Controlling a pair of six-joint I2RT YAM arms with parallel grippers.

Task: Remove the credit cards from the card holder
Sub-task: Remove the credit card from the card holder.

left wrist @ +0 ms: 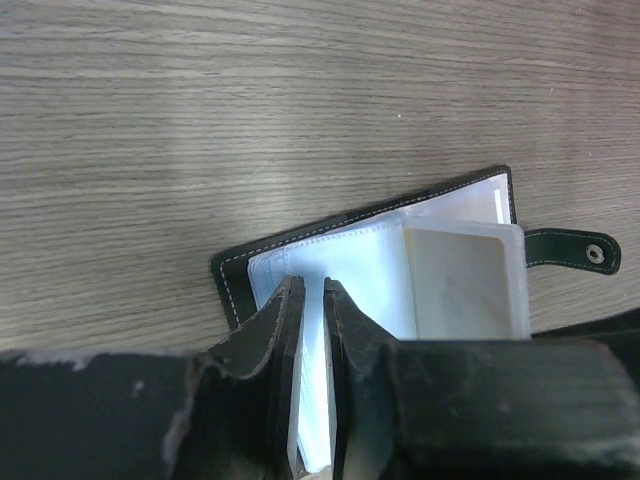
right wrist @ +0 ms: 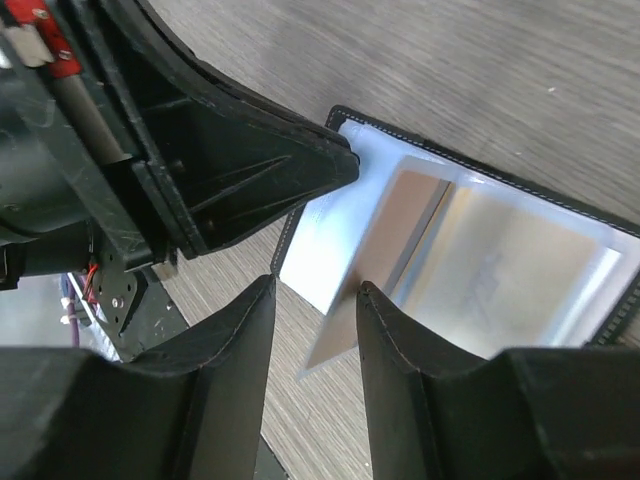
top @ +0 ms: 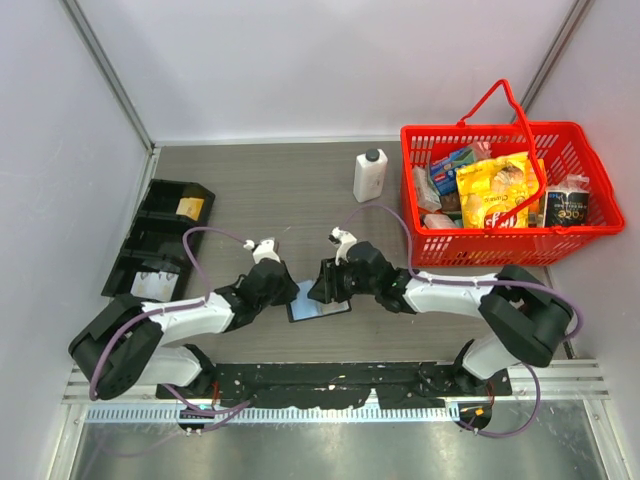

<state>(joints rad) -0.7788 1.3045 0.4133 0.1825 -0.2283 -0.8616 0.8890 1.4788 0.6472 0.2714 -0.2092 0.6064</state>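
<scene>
ok, left gripper (left wrist: 312, 300) is slightly open over the pale inner sleeve at the near edge of the card holder (left wrist: 232, 275). the holder lies open and flat on the table (left wrist: 300, 100) between the two arms, with its snap tab (left wrist: 572, 250) out to the side. a pinch there would be the anchor: it wants to be low and firm, or the whole holder will follow the card.

one of the clear sleeve pages stands tilted up, with its free corner between the fingers of the right gripper (right wrist: 316, 290). those jaws stand part open astride the corner with a visible gap beside it, so nothing is clamped there as far as i can see.

my read: the step in hand is setting up the first pull.
- close far enough onto a card's corner to get pad on the flat face, not just the edge.
- draw along the pocket's axis, away from the left arm, at a shallow angle.
- twisting likely jams the card in the plastic.

the other pockets look pale and glossy; can't tell how many cards they hold.
</scene>
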